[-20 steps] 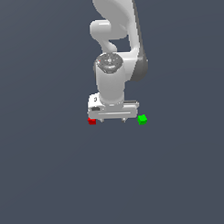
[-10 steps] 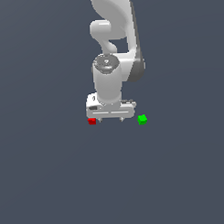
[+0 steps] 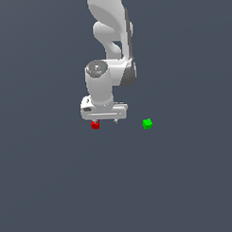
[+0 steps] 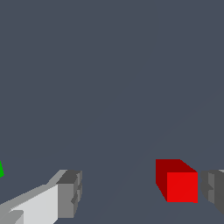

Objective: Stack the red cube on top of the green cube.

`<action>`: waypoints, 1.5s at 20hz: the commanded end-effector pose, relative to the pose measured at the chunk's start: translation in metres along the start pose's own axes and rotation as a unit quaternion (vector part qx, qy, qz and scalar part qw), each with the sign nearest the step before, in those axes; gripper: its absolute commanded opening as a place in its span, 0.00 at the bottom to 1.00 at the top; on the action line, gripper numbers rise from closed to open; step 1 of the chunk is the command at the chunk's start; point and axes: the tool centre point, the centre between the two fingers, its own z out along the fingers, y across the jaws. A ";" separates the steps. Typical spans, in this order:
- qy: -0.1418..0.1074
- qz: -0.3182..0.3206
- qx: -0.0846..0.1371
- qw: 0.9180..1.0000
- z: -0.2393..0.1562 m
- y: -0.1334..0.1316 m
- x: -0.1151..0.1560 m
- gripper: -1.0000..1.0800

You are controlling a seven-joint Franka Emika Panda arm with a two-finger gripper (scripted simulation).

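Sideways toward the red cube (image 4: 181, 186) the gripper (image 3: 105, 121) has shifted, fingers spread above it off-centre; centring, then lowering over it comes next; green cube (image 3: 147, 123) waits.

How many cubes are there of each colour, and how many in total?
Red cube: 1
Green cube: 1
Total: 2 cubes
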 end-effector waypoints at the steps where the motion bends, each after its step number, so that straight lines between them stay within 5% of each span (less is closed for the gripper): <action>1: 0.002 0.001 -0.001 1.000 0.011 0.017 -0.014 0.96; 13: 0.009 0.003 -0.005 1.000 0.049 0.070 -0.054 0.96; 30: 0.009 0.004 -0.004 1.000 0.069 0.073 -0.054 0.96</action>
